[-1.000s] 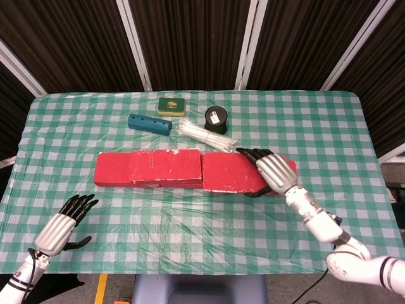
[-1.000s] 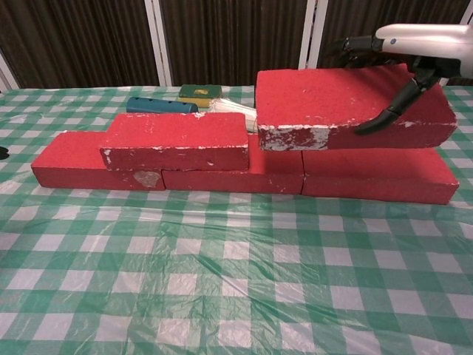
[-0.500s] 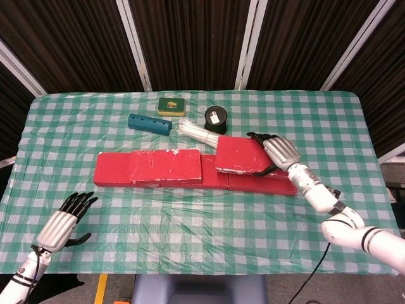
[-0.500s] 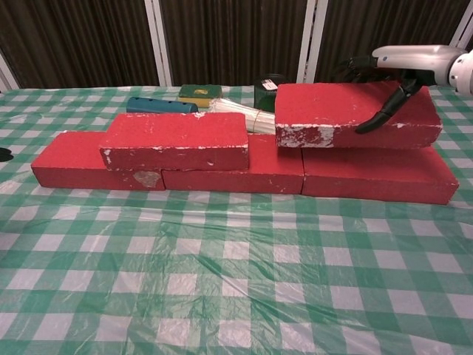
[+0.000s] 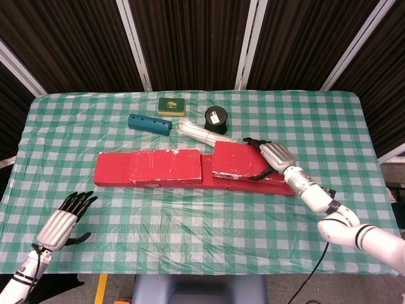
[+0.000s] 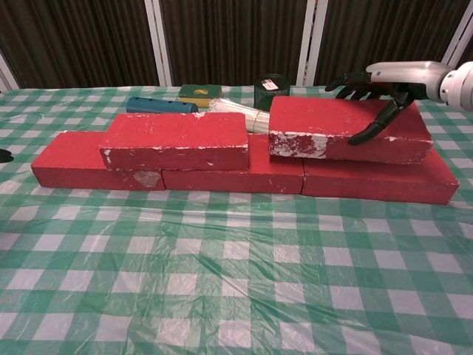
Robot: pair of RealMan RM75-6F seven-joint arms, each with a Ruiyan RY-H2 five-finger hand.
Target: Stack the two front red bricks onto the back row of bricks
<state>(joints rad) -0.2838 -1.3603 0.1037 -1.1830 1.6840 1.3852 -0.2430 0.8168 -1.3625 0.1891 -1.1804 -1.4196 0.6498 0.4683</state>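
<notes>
step in hand: right hand [image 6: 384, 85] is seating the second upper brick [image 6: 347, 129] on the right end of the back row [image 6: 222, 176]; judged near the end of the task.
right hand fingers: grasping the second upper brick, fingers over the top and far edge, thumb reaching across the top to the front edge.
left hand [image 5: 63, 221]: lying low at the near left table edge, fingers spread, holding nothing, well apart from the bricks.
task things: first upper brick [image 6: 177, 140] is already sitting on the left part of the back row; second upper brick is still held just above the row, spanning the joint between the middle and right bricks.
alignment: in the chest view a gap is showing between the two upper bricks; the head view shows the second one held slightly skewed to the row.
doing it well: judged that the brick should be squared to the row and flat before the fingers open; thumb should be peeling off the front edge without dragging the brick forward.
risk: judged that lifting away at an angle could be nudging the brick off the row's front edge.
containers: black round tin [image 5: 216, 118] and green flat tin [image 5: 171, 106] are sitting behind the row, both lidded; contents cannot be told.
other: blue cylinder [image 5: 149, 123] and white bundle of sticks [image 5: 202, 133] are lying behind the row on the checked tablecloth [image 5: 202, 228].
</notes>
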